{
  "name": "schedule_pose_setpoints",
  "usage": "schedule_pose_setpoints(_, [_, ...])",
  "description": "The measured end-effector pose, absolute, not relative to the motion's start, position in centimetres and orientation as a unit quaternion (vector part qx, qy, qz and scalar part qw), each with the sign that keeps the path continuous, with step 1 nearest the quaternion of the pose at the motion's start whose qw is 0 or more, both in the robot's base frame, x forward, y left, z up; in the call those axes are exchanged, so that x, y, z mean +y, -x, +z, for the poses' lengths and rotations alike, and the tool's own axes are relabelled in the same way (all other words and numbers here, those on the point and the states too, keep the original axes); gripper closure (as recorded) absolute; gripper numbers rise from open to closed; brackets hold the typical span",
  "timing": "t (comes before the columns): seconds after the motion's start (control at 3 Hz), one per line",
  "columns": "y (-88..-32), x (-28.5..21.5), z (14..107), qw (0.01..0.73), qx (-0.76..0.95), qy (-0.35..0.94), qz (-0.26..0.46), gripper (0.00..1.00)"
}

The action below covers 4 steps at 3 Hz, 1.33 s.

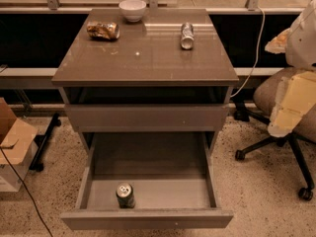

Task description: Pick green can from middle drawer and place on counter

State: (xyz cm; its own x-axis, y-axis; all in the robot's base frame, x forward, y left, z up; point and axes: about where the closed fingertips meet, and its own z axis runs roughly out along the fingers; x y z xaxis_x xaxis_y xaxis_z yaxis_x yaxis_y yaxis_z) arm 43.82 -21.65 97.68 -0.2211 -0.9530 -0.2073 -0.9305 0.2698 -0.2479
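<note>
The green can (125,195) stands upright inside the pulled-out middle drawer (148,218), near its front wall and left of centre, with its silver top showing. The counter (148,58) is the glossy grey-brown cabinet top above it. My gripper (291,105) shows as a pale cream part of the arm at the right edge of the view. It is in front of an office chair, far right of the cabinet, well away from the can, and holds nothing that I can see.
On the counter lie a dented orange-gold can (103,30) at back left, a silver can (187,35) at back right and a white bowl (133,9) at the back edge. An office chair (281,132) stands right of the cabinet, a cardboard box (12,142) to the left.
</note>
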Motion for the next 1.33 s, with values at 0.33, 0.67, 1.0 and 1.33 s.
schedule_pose_setpoints(0.33, [-43.8,-21.6,97.7,0.16,0.781,0.603,-0.035,0.0])
schedule_pose_setpoints(0.67, [-43.9,-21.4,97.7,0.169,0.779,0.603,-0.031,0.0])
schedule_pose_setpoints(1.0, [-44.7,-20.1,96.6,0.184,0.771,0.61,-0.012,0.0])
schedule_pose_setpoints(1.33, [-45.8,-17.6,95.2,0.205,0.76,0.617,0.002,0.0])
